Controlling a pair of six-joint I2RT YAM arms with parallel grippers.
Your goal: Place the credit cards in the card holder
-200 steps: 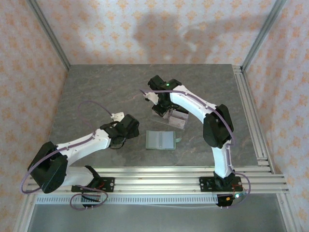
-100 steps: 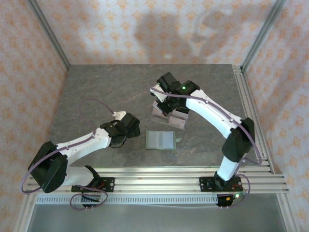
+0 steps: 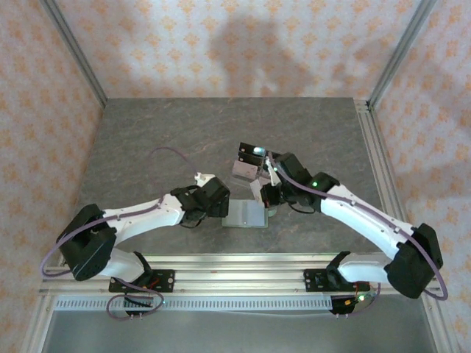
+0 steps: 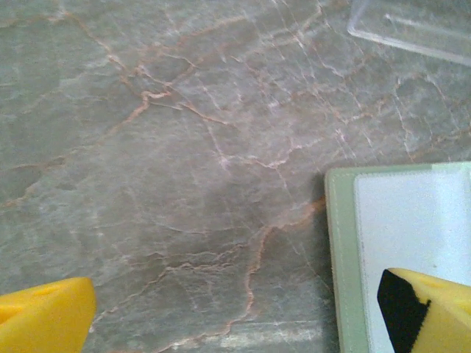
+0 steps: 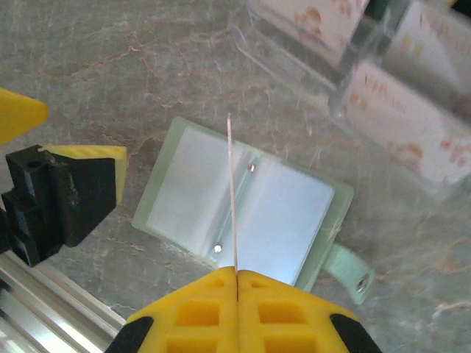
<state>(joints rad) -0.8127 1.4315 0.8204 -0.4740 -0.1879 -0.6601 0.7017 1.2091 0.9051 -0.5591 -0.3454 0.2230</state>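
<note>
The right gripper has swung nearer, over the card holder, pinching a credit card. The left gripper gapes empty beside it.

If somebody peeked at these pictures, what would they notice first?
The yellow-tipped right gripper pinches a thin credit card edge-on, over the open green card holder lying flat on the marble table. The left gripper hangs wide open at the holder's left side. Just behind the holder stands a clear acrylic stand with pale cards in it.
</note>
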